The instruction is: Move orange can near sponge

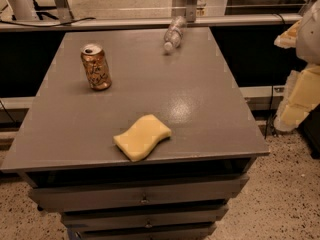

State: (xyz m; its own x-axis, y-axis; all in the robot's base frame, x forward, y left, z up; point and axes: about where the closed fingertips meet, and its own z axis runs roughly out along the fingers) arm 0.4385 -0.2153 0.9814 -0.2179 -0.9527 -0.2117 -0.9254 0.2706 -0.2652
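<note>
The big gray desk (210, 99) holds three things, and the robot's claw (299, 96) hangs off to its right.
The claw is past the desk's right edge and touches nothing on it; it is wide open. The yellow sponge (142, 137) lies flat near the front edge, about in the middle. The orange can (96, 67) stands upright at the back left, well apart from the sponge. A clear bottle (173, 34) lies on its side by the far edge.
</note>
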